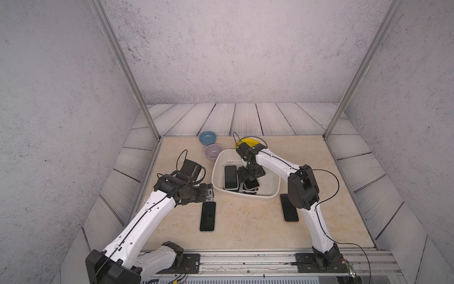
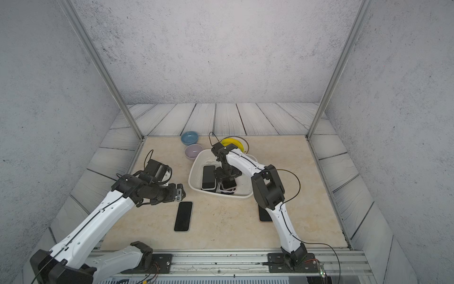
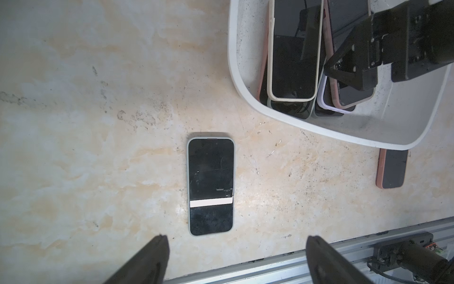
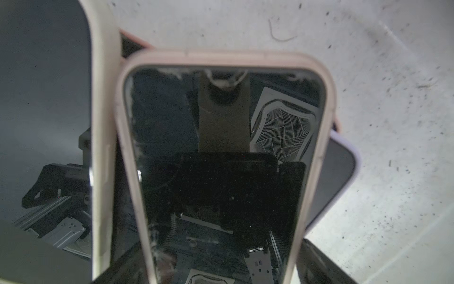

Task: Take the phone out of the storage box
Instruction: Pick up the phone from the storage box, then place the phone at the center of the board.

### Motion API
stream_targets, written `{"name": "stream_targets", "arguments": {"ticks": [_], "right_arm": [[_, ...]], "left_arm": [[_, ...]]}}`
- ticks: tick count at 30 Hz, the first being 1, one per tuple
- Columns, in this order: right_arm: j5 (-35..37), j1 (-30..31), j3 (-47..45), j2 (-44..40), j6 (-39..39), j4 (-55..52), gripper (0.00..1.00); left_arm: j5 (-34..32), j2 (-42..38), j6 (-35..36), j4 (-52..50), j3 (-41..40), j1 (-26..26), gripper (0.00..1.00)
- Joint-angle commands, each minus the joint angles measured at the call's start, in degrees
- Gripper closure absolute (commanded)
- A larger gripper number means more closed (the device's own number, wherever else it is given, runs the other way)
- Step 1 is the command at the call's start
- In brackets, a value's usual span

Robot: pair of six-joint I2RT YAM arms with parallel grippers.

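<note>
The beige marbled worktop (image 1: pixel 245 236) carries the white rounded plastic storage box (image 1: pixel 270 183), which holds a pile of dark-screened phones. Inside the box, the pale-pink-cased phone (image 4: pixel 221 172) lies topmost, askew across the others. The right claw (image 1: pixel 250 182) stands spread astride its long sides, not clenched. It should probably close squarely on the case edges, then lift straight up so the neighbouring phones are not dragged. The left claw (image 3: pixel 235 255) hangs released above the worktop.
</note>
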Motion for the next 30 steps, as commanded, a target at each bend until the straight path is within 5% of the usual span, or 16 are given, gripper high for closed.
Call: {"name": "stream_targets", "arguments": {"ticks": [1, 17, 30], "right_arm": [[-1.36, -1.04, -0.86, 3.05, -1.68, 3.11, 0.06], [1.11, -2.40, -9.71, -5.97, -0.91, 5.76, 0.20], [0.44, -3.17, -8.30, -15.08, 0.85, 5.11, 0.23]], "left_arm": [[0.37, -0.21, 0.93, -0.98, -0.39, 0.42, 0.07], [0.45, 1.52, 0.66, 0.61, -0.29, 0.45, 0.07], [2.06, 3.64, 0.67, 2.75, 0.30, 0.42, 0.07]]}}
